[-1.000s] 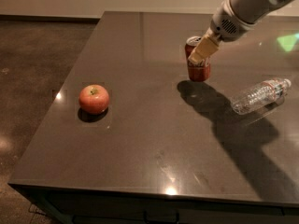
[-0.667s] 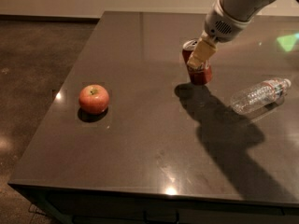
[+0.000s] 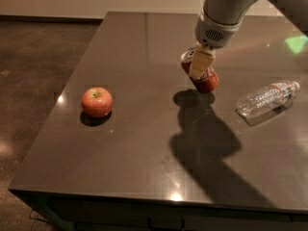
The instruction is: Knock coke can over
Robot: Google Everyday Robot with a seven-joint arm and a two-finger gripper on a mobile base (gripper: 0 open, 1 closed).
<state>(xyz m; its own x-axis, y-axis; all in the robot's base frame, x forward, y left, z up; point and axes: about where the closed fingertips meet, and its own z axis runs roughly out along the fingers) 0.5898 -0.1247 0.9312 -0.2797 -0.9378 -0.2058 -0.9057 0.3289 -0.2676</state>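
Note:
The red coke can point(image 3: 204, 78) is on the dark table point(image 3: 144, 143), right of centre. It leans steeply, silver top toward the upper left. My gripper point(image 3: 200, 64) hangs from the grey arm coming in from the upper right. Its pale fingers point(image 3: 199, 64) lie against the can's upper side. The can's middle is partly hidden behind them.
A round red apple point(image 3: 96, 102) sits at the left of the table. A clear plastic bottle point(image 3: 266, 98) lies on its side at the right. The table's left and front edges drop to a dark floor.
The arm has moved left and down. The can, upright a second ago, now leans with its top toward the left.

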